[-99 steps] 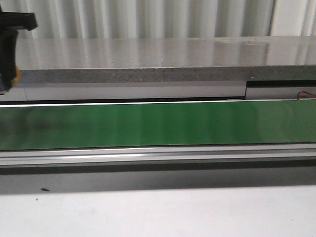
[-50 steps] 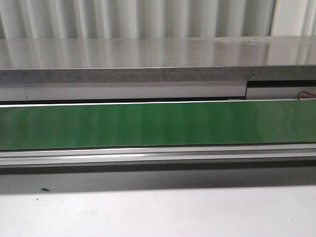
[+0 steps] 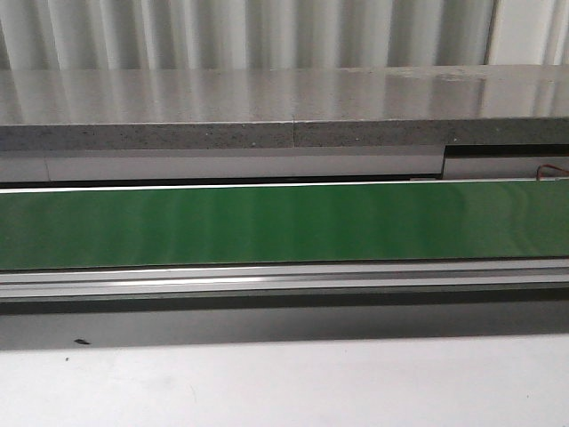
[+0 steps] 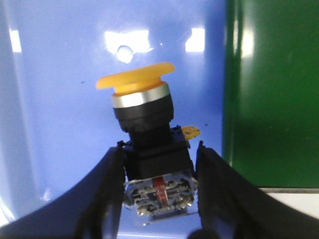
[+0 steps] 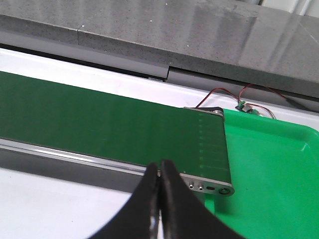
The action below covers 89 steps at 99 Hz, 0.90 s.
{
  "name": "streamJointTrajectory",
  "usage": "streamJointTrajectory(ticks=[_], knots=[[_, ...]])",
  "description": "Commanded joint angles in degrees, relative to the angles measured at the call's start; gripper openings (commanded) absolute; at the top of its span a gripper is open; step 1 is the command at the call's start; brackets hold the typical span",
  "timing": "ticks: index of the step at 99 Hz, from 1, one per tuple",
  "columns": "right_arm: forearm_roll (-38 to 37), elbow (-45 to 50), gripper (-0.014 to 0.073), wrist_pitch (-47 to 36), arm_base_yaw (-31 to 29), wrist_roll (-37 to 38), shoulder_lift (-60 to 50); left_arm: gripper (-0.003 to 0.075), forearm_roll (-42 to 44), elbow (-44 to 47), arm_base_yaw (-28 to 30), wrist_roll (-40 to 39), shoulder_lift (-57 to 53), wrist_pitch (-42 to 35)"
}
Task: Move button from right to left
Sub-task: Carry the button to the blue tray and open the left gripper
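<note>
The belt (image 3: 284,224) runs left to right before the ledge (image 3: 284,111).

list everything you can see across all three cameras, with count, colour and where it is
push button: 1, yellow mushroom cap, silver ring, black body, held between the left jaws above a blue surface
blue surface: 1, blue, behind and below the push button, beside the belt
conveyor belt: 1, green, runs across the front view; its end shows in the right wrist view
conveyor frame: 1, silver, along the belt's near edge
stone ledge: 1, speckled grey, behind the belt
green tray: 1, green, at the belt's end
wires: a few, red and black, behind the belt end
white table: 1, white, in front of the conveyor
left gripper: 1, black, shut on the push button
right gripper: 1, black, jaws together, empty, over the conveyor's near edge
</note>
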Motion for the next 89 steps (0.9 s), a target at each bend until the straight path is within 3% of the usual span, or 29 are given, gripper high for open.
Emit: streamJointTrajectory(ticks=[1,48,60,75,89], knots=[[0.7,-1.3,-0.0068,-3.9,0.1,-0.4,0.8,0.0071,0.6,-0.6,1.2,0.2,-2.4,-1.0],[0.7,-1.3,-0.0068,-3.9,0.1,-0.4,0.8,0.0071,5.2,3.0,1.6,4.9,6.5,-10.1],[0.7,-1.3,-0.0068,-3.9,0.1,-0.4,0.8,0.0198,4.5,3.0,1.4,7.8,6.9,-13.3],[0.7,-1.3,-0.0068,-3.9,0.1,-0.4,0.8,0.0439,4.5,3.0,1.3,8.0,6.9,-14.8],[0.7,-1.3,-0.0068,-3.9,0.1,-0.4,0.8,0.0473,4.8,3.0,0.4,8.0,6.9,-15.4]])
